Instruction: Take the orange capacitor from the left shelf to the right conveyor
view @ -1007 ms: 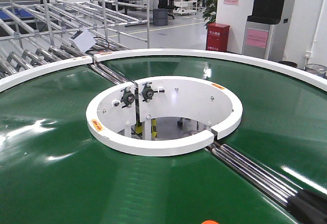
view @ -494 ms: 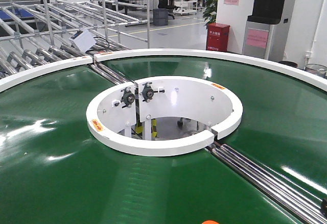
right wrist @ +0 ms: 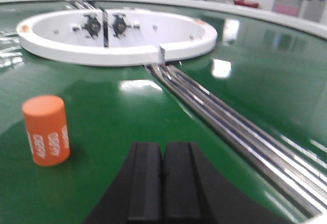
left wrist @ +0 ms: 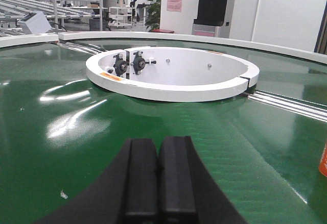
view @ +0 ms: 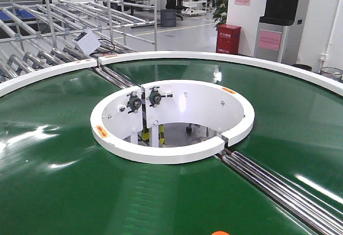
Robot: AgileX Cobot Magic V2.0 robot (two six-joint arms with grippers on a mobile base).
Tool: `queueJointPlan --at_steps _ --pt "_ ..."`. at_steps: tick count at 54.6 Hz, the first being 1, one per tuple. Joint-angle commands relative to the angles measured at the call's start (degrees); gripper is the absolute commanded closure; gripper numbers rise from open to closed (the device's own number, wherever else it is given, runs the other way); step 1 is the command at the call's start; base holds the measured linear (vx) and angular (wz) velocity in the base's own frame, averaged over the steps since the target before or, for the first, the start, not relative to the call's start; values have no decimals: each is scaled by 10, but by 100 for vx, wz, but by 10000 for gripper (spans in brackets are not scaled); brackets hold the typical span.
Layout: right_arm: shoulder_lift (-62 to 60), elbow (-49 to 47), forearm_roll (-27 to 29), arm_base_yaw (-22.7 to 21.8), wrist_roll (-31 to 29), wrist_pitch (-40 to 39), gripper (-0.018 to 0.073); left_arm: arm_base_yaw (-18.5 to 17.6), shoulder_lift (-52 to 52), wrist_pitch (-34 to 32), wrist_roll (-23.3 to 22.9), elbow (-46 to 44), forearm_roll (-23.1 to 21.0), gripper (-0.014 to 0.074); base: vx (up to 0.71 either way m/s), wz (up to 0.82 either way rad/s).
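Orange capacitor (right wrist: 46, 130) stands upright on the green conveyor (right wrist: 127, 106), near its front edge. Both grippers, left (left wrist: 158, 170) and right (right wrist: 163, 175), have jaws pressed together, holding nothing. The right arm has withdrawn from the front view; delivery seems complete.

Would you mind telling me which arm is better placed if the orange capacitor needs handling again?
Probably the right. The orange capacitor stands upright on the conveyor just beside the right hand, whereas the left wrist view catches only its edge far off.
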Motion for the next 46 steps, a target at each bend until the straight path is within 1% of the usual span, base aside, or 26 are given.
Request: queueJointPlan --at_steps 1,4,46 --pt "-29 22 11 -14 -7 -32 571 -4 -2 -47 -3 -17 -3 603 0 0" --pt "-22 19 4 -11 -11 -17 571 -4 -3 -47 -3 -17 -3 603 0 0" --pt "-28 21 4 -12 -11 -17 571 -4 -2 -47 -3 -17 -3 603 0 0"
